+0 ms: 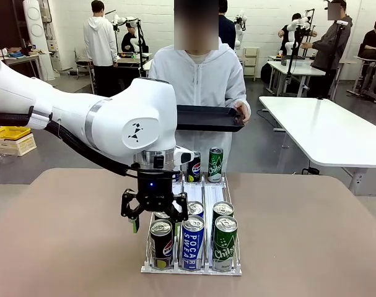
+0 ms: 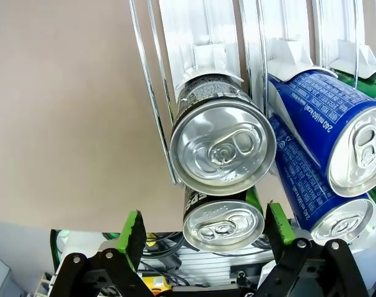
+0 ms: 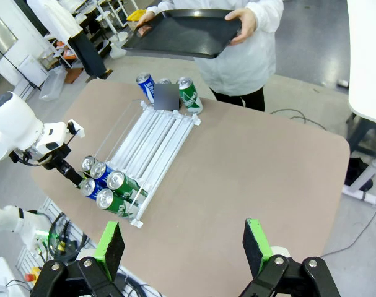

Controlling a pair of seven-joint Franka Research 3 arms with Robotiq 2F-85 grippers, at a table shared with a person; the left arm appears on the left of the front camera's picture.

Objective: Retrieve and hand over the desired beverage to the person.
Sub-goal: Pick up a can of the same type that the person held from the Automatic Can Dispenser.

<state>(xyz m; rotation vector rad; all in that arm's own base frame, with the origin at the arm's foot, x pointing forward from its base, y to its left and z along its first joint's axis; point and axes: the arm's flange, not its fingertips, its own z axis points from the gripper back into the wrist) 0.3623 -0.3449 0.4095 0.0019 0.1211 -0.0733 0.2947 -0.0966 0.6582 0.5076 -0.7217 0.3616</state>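
I find the left gripper (image 1: pixel 154 220) wide open and empty, poised over the front black cola can (image 1: pixel 161 242) in the rack's (image 1: pixel 238 270) left lane on the bench (image 1: pixel 64 247). The right gripper (image 3: pixel 184 246) is open and empty. The person (image 1: pixel 203 74) holds a tray (image 1: pixel 209 117) beyond. I judge this the approach step. Next I must close on the can.

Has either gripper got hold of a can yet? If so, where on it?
Nothing is held. The left gripper is open, its pads flanking the top of the front black can, with gaps on both sides. The right gripper is open above the table.
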